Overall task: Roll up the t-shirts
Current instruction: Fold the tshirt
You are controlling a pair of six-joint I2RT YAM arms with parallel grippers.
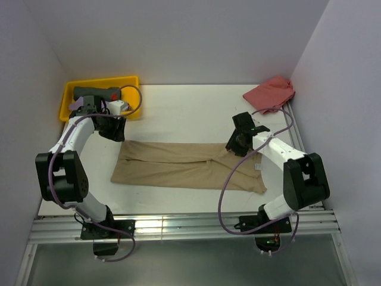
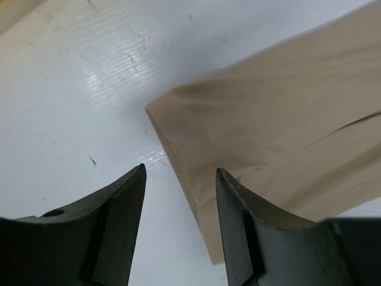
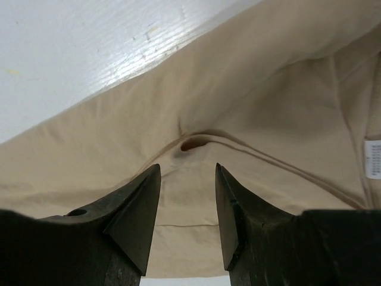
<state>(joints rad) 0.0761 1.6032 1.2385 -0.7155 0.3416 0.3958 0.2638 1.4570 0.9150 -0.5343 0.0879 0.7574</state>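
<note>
A large tan t-shirt (image 1: 190, 167) lies folded into a long flat strip across the middle of the table. My left gripper (image 1: 114, 132) hovers open just above its far left corner; in the left wrist view the fingers (image 2: 181, 168) straddle the shirt's edge (image 2: 268, 119) with nothing gripped. My right gripper (image 1: 238, 142) is open over the shirt's right part, above a small pucker in a fold (image 3: 193, 143), its jaws (image 3: 187, 165) empty. A salmon-red t-shirt (image 1: 271, 92) sits crumpled at the back right. A dark grey-green rolled t-shirt (image 1: 95, 92) lies in the yellow tray.
The yellow tray (image 1: 128, 80) stands at the back left corner, with a bit of lilac cloth (image 1: 77, 103) at its near edge. A white label (image 3: 373, 158) shows on the tan shirt's right end. Walls close the table on three sides.
</note>
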